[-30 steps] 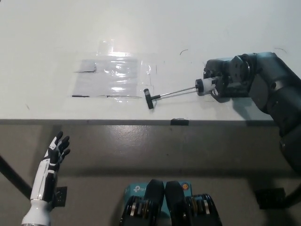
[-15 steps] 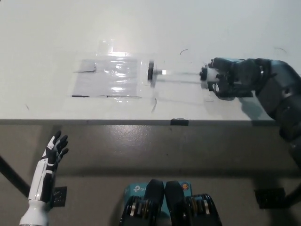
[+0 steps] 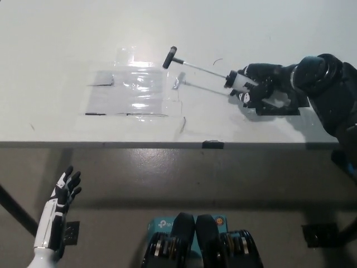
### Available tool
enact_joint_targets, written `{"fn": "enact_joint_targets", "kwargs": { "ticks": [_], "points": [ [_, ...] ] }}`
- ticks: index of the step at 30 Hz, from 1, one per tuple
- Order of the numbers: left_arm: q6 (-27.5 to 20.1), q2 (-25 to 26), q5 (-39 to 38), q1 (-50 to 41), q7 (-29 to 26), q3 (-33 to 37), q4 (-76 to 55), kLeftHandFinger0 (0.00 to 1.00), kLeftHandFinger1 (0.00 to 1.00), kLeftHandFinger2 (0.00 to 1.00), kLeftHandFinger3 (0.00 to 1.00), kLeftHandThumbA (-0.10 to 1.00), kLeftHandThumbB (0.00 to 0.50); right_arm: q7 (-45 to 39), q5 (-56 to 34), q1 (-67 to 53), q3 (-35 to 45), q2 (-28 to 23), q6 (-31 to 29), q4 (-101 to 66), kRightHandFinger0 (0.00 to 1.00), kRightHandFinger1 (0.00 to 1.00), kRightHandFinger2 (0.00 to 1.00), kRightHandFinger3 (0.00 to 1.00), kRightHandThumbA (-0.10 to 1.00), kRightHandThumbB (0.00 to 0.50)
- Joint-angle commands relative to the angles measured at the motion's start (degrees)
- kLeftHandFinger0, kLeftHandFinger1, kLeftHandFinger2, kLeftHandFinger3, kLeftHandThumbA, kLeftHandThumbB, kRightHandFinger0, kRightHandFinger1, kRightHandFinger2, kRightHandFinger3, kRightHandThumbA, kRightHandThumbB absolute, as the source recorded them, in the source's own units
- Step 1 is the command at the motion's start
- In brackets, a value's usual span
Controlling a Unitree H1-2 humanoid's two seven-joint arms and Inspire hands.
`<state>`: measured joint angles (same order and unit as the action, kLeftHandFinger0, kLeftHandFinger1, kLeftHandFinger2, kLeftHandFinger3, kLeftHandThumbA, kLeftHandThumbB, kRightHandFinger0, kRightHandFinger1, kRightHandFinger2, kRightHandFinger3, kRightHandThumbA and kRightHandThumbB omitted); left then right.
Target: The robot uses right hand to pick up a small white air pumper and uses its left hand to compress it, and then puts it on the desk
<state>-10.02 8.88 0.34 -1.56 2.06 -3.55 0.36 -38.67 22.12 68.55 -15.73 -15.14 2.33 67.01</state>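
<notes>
My black right hand (image 3: pixel 262 86) is shut on the small white air pumper (image 3: pixel 238 82) over the right part of the white desk (image 3: pixel 56 67). The pumper's thin metal rod (image 3: pixel 201 70) sticks out to the upper left, fully extended, and ends in a black T-handle (image 3: pixel 169 57). The handle is raised and points toward the far side of the desk. My white left hand (image 3: pixel 62 192) hangs open at the lower left, below the desk's front edge, far from the pumper.
A clear plastic sheet (image 3: pixel 134 92) taped with black strips lies on the desk left of the pumper. A small black marker (image 3: pixel 212 144) sits on the desk's front edge. Grey floor shows below the edge.
My right hand has lifted and swung the pumper, so the T-handle moved from near the front of the desk up toward the far side. My left hand dropped slightly.
</notes>
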Motion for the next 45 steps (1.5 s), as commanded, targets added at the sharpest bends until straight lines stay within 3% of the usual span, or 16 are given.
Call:
{"fn": "enact_joint_targets", "kwargs": {
  "ticks": [1, 9, 13, 15, 17, 19, 21, 24, 27, 29, 31, 34, 38, 40, 42, 45],
  "points": [
    [-1.34, 1.31, -0.48, -0.68, 0.33, -0.91, -2.72, 1.00, 1.00, 1.00, 1.00, 1.00, 0.145, -16.51, -9.23, 4.84, 3.38, -1.58, 8.55, -6.27, 0.00, 0.37, 0.68, 0.49, -0.10, 0.189],
    [-0.24, 0.82, -1.92, -1.11, 0.71, -0.83, -5.98, 1.00, 1.00, 1.00, 1.00, 1.00, 0.111, -22.24, -12.20, 1.40, 3.82, -2.16, 11.43, -12.21, 0.00, 0.31, 0.55, 0.22, -0.10, 0.202],
    [-0.24, 0.46, -3.05, -1.67, 0.75, -0.99, -8.41, 1.00, 1.00, 1.00, 1.00, 1.00, 0.120, -25.48, -13.76, 0.00, 3.47, -1.81, 15.65, -14.18, 0.00, 0.38, 0.70, 0.09, -0.10, 0.242],
    [-1.37, 0.04, -3.26, -2.02, 0.12, -1.37, -9.60, 1.00, 1.00, 1.00, 1.00, 1.00, 0.105, -28.18, -15.20, -1.12, 3.21, -1.74, 17.18, -16.03, 0.00, 0.37, 0.69, 0.04, -0.10, 0.241],
    [-2.29, -0.31, -4.19, -1.97, -0.02, -1.59, -10.93, 1.00, 1.00, 1.00, 1.00, 1.00, 0.079, -29.37, -15.46, -2.18, 2.43, -1.84, 21.18, -19.12, 0.00, 0.30, 0.61, 0.00, -0.10, 0.238],
    [-2.91, -0.20, -4.01, -1.76, -0.34, -1.97, -13.56, 1.00, 1.00, 1.00, 1.00, 1.00, 0.061, -30.25, -15.24, -4.74, 0.51, -2.42, 23.67, -26.84, 0.00, 0.23, 0.55, 0.12, -0.10, 0.232],
    [-1.92, -0.27, -4.83, -0.48, -0.79, -2.70, -15.61, 1.00, 1.00, 1.00, 1.00, 1.00, 0.074, -31.39, -15.60, -5.49, -0.49, -2.89, 24.52, -31.03, 0.00, 0.30, 0.62, 0.35, -0.10, 0.219],
    [-1.64, -0.13, -5.84, 1.40, -1.31, -4.00, -17.97, 1.00, 1.00, 1.00, 1.00, 1.00, 0.095, -31.81, -14.95, -6.78, -1.09, -3.45, 24.60, -35.92, 0.00, 0.34, 0.66, 0.42, -0.10, 0.235],
    [-1.79, 0.10, -9.11, 2.20, -0.64, -5.22, -20.14, 1.00, 1.00, 1.00, 1.00, 1.00, 0.102, -32.81, -15.35, -10.16, -1.60, -4.37, 24.60, -41.79, 0.00, 0.45, 0.75, 0.65, -0.10, 0.204],
    [-0.48, 0.32, -10.12, 2.86, -0.34, -5.49, -21.30, 1.00, 1.00, 1.00, 1.00, 1.00, 0.112, -33.20, -15.43, -11.84, -1.74, -4.92, 24.60, -45.14, 0.00, 0.43, 0.74, 0.70, -0.10, 0.192],
    [0.90, 0.62, -10.62, 3.81, -0.18, -5.80, -22.32, 1.00, 1.00, 1.00, 1.00, 1.00, 0.154, -34.09, -17.25, -13.21, -1.79, -5.32, 24.60, -47.61, 0.00, 0.41, 0.71, 0.70, -0.10, 0.206],
    [1.81, 1.11, -10.53, 5.73, -0.07, -6.09, -22.84, 1.00, 1.00, 1.00, 1.00, 1.00, 0.145, -34.09, -18.65, -13.93, -3.37, -6.48, 24.60, -52.19, 0.00, 0.39, 0.70, 0.68, -0.10, 0.187],
    [3.00, 0.79, -10.42, 7.66, -0.18, -5.98, -23.11, 1.00, 1.00, 1.00, 1.00, 1.00, 0.175, -34.09, -20.56, -15.24, -5.47, -8.11, 24.60, -55.68, 0.00, 0.41, 0.69, 0.67, -0.10, 0.175],
    [3.31, 0.66, -10.00, 8.50, -0.13, -5.70, -22.92, 1.00, 1.00, 1.00, 1.00, 1.00, 0.176, -34.09, -22.02, -15.52, -6.53, -9.06, 24.60, -56.43, 0.00, 0.38, 0.67, 0.66, -0.10, 0.175],
    [3.75, 0.56, -9.05, 9.40, 0.02, -5.18, -22.95, 1.00, 1.00, 1.00, 1.00, 1.00, 0.192, -34.09, -22.99, -16.21, -7.41, -9.81, 24.60, -58.35, 0.00, 0.34, 0.65, 0.58, -0.10, 0.185],
    [3.76, 0.33, -7.26, 9.74, 0.61, -3.75, -23.08, 1.00, 1.00, 1.00, 1.00, 1.00, 0.184, -33.95, -23.75, -17.14, -8.56, -10.53, 24.60, -60.06, 0.00, 0.37, 0.67, 0.60, -0.10, 0.193]
  ]
}}
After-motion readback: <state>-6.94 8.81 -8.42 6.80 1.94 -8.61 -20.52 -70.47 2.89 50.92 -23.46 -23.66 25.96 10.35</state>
